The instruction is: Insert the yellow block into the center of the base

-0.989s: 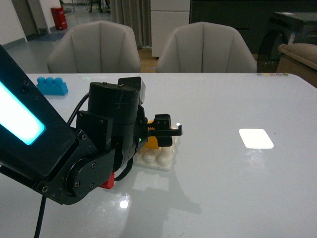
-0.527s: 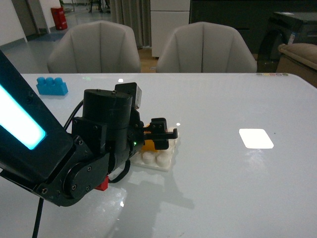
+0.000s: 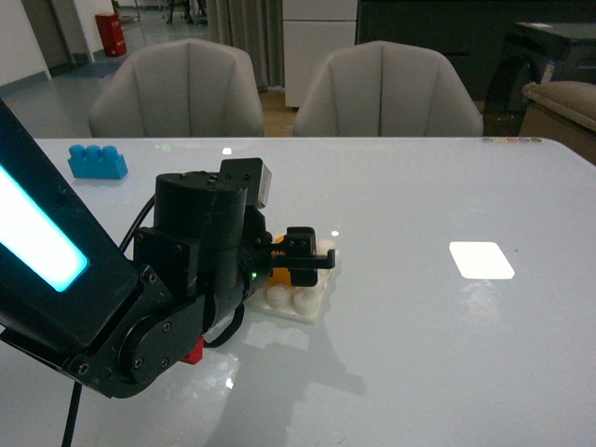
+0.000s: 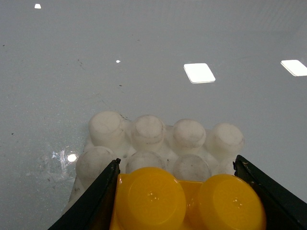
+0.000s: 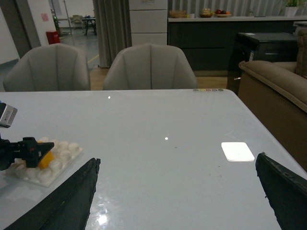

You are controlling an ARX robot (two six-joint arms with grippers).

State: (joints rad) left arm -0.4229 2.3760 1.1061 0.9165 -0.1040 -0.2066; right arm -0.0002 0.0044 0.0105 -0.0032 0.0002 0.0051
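Left gripper (image 3: 302,262) is clamped on the yellow block (image 4: 188,203), one jaw on each short end. The block is held over the base (image 3: 309,301), with two stud rows (image 4: 148,132) showing beyond it in the left wrist view. Whether it already touches the studs cannot be told. The right gripper (image 5: 177,161) is spread wide, holds nothing and hangs well apart from the work. Main risk, as judged: the block looks set toward the near side of the base rather than squarely over the middle four studs, so pressing down here could seat it one row off centre. Second risk: if the block's hollows sit on the stud tops, downward force would tilt the block in the jaws or skid the unclamped base across the glossy table (image 3: 419,372). Third risk: opening before full seating could leave the block perched loose. Surroundings: a blue brick (image 3: 98,161) lies at the far left, a bright white patch (image 3: 481,260) to the right, and a small red piece (image 3: 194,349) is partly hidden under the left arm. All are off the descent path. The arm's bulk hides much of the base from the front view, so alignment rests on the left wrist view.
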